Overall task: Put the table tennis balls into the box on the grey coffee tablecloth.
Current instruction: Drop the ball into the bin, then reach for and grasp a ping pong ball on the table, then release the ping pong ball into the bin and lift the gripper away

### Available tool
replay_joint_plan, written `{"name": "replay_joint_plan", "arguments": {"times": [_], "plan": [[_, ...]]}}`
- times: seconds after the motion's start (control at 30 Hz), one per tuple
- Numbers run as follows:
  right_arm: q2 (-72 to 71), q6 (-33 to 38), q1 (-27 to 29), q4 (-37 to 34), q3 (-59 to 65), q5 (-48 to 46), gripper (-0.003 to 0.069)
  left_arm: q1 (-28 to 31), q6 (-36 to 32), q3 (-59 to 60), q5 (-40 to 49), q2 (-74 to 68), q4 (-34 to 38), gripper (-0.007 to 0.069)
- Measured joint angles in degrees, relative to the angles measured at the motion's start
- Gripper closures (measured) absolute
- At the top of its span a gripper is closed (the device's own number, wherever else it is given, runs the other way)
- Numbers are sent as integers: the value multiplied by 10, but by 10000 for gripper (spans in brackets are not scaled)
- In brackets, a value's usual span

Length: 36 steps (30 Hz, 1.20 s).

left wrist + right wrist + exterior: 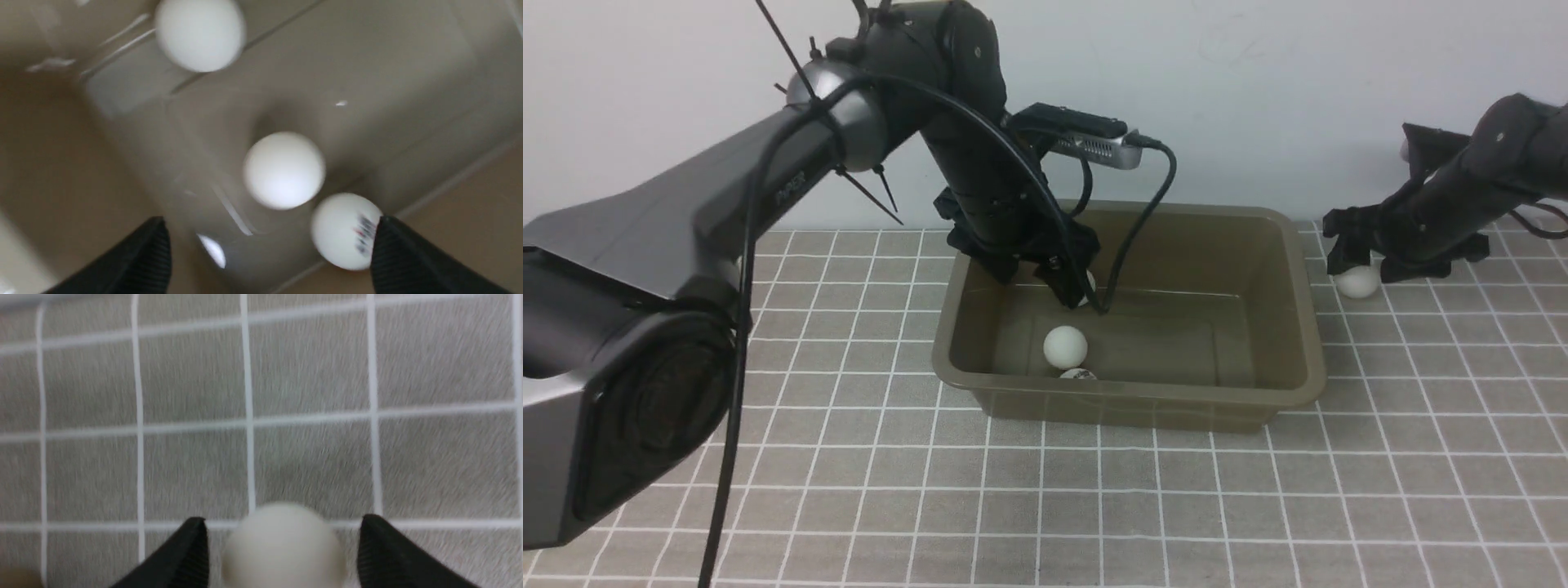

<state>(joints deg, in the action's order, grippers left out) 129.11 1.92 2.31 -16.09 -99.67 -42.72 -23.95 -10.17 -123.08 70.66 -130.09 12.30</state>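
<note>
The olive-brown box stands on the grey coffee tablecloth. My left gripper is open inside the box, over its far left part. Three table tennis balls lie in the box: one on the floor, one with a dark mark behind the near wall, one half hidden by the fingers. The left wrist view shows three balls, the marked one against one finger. My right gripper is open around the fourth ball, which sits between the fingers on the cloth.
The box's right rim lies between the right gripper and the box's inside. A white wall rises close behind the table. The left arm's cable hangs into the box. Checked cloth lies ahead of the right gripper.
</note>
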Motion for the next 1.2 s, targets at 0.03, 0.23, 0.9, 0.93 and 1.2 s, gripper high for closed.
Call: {"name": "replay_joint_plan", "arguments": {"times": [0.03, 0.23, 0.9, 0.93, 1.2], "plan": [[0, 0, 0, -1, 0, 2, 335, 1, 12, -12, 0, 4, -17, 140], [-19, 3, 0, 25, 0, -46, 329, 1, 22, -59, 1, 69, -93, 573], [-215, 69, -137, -73, -1, -188, 237, 1, 83, -17, 24, 407, -207, 629], [-215, 58, -138, -66, 0, -190, 167, 1, 86, 4, 25, 434, -206, 629], [-288, 54, -137, -30, 1, -224, 78, 1, 107, 163, 25, 581, -206, 629]]}}
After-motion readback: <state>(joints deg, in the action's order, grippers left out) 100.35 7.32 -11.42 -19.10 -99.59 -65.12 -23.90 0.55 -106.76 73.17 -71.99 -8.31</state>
